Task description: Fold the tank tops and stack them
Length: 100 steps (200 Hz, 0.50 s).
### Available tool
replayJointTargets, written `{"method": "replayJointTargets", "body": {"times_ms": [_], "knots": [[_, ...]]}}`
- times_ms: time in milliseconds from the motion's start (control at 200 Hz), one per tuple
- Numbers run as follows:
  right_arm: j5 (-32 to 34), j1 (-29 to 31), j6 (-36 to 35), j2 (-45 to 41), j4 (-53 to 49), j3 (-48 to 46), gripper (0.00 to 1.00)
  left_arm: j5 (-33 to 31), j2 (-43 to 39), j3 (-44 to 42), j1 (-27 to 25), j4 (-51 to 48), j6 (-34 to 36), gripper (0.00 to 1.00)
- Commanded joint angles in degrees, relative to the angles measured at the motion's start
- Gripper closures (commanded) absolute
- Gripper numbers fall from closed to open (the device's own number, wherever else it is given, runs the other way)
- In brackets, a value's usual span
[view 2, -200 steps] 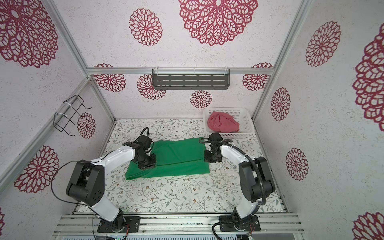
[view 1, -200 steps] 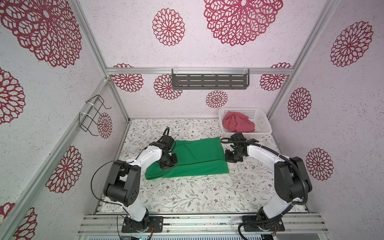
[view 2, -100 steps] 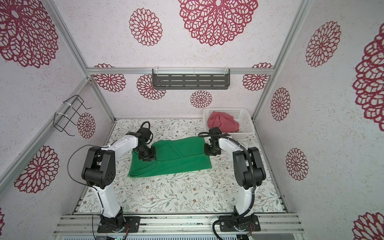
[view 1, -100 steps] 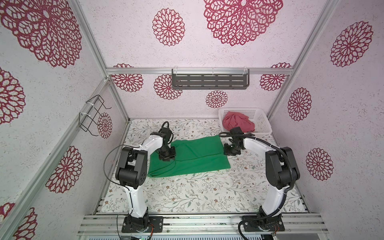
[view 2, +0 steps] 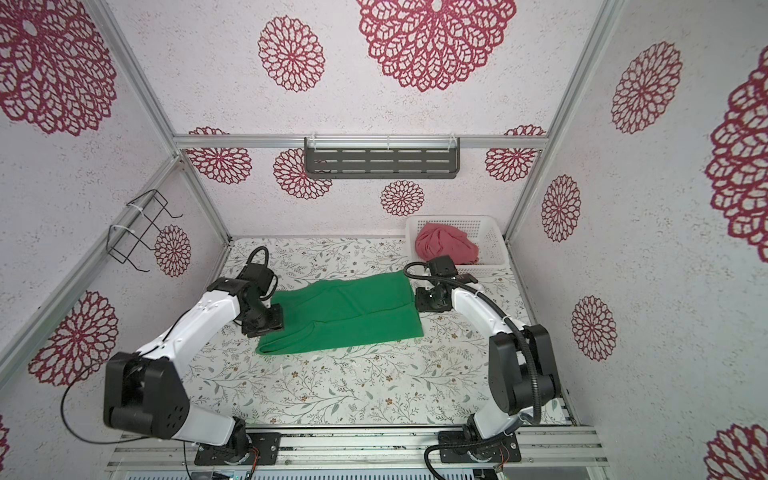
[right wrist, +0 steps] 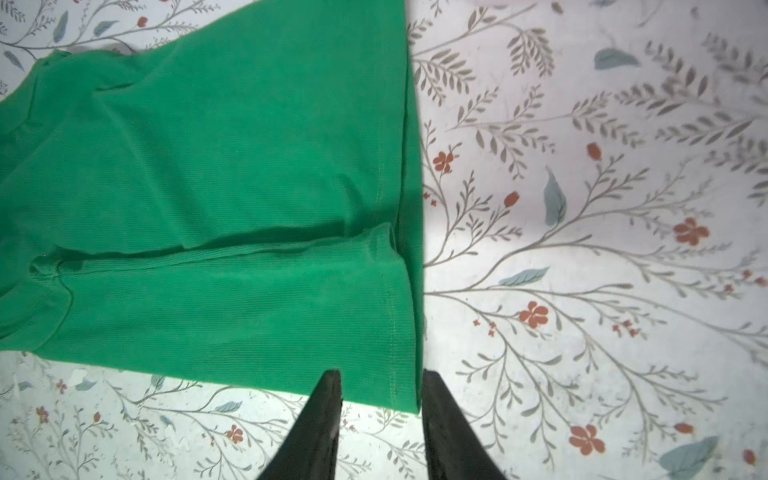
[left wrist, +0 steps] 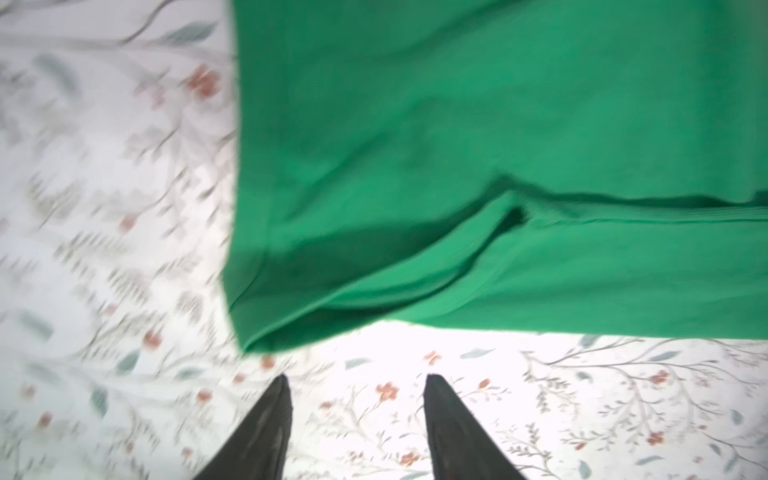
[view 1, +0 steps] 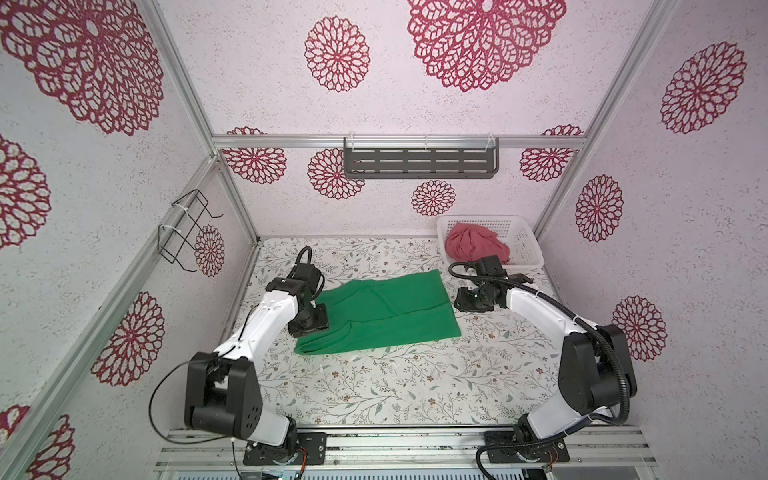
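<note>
In a top view the white basket (view 1: 523, 243) holds the crumpled pinkish red tank top (view 1: 476, 247), and the green tank top (view 1: 386, 316) lies folded mid-table. In the left wrist view the left gripper (left wrist: 355, 380) is spread and empty, the green corner just beyond its tips. In the right wrist view the right gripper (right wrist: 380, 376) stands parted, pinching nothing, with the hemmed corner showing between its fingertips.
</note>
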Motion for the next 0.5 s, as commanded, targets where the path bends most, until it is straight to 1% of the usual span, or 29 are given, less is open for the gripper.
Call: {"method": "replayJointTargets", "body": {"times_ms": [0, 145, 225, 315, 430, 495], "knots": [[-2.7, 1.4, 2.9, -0.2, 1.9, -1.6, 0.64, -2.5, -1.7, -4.9, 0.7, 1.7, -4.3, 0.48], [-3.4, 2.6, 3.9, -0.4, 3.6, -2.4, 0.64, -4.0, -1.4, -9.3, 4.0, 5.9, -7.2, 0.5], [-3.6, 2.7, 4.2, -0.5, 4.5, -2.9, 0.64, -3.3, -0.6, -11.3, 5.9, 8.9, -7.9, 0.53], [-3.6, 2.7, 4.5, -0.4, 5.2, -3.5, 0.64, -2.7, 0.4, -12.6, 6.4, 11.9, -8.5, 0.56], [-3.9, 2.7, 4.6, -0.2, 5.9, -4.2, 0.64, -2.0, 2.1, -12.3, 6.4, 14.0, -8.7, 0.63], [-3.6, 2.7, 4.5, 0.0, 6.2, -4.6, 0.64, -2.0, 3.3, -11.9, 6.4, 14.3, -8.5, 0.7]]}}
